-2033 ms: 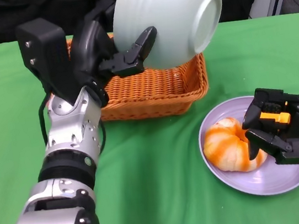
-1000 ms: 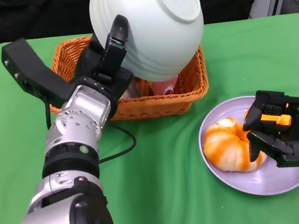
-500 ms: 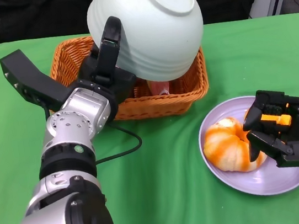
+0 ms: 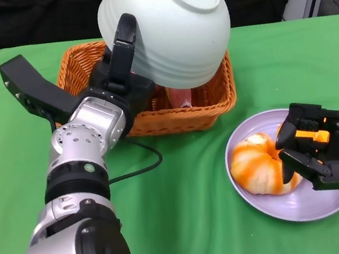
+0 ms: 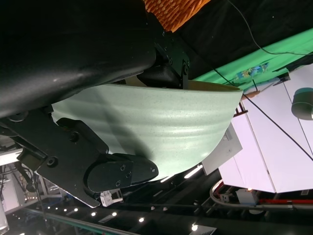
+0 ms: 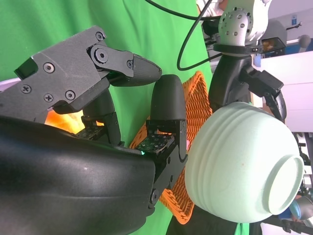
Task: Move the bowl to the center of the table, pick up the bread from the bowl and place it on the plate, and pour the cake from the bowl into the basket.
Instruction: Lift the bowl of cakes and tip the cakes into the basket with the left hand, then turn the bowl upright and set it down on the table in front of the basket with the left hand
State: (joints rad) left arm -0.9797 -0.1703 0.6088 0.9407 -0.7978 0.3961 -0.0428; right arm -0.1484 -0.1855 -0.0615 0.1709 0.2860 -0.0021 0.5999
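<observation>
Bowl point(image 4: 165, 29), pale green and ribbed, is gripped at its rim by the left hand point(image 4: 120, 70) and held upturned right over the orange wicker basket point(image 4: 213, 99), foot ring up and away, mouth down toward the pink cake point(image 4: 181, 97) just beneath. The left hand is the nearer one. The right hand point(image 4: 321, 150) hovers with fingers curled above the bread point(image 4: 260, 165) on the lilac plate point(image 4: 307, 205), not touching it.

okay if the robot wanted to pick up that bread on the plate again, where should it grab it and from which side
Probably across the middle of the bread, coming down from above. It lies flat on the purple plate, rounded and ridged, so its top and sides are exposed while the plate's rim blocks a low sideways approach. The right hand already hovers above its right edge, so a short move over would do.
</observation>
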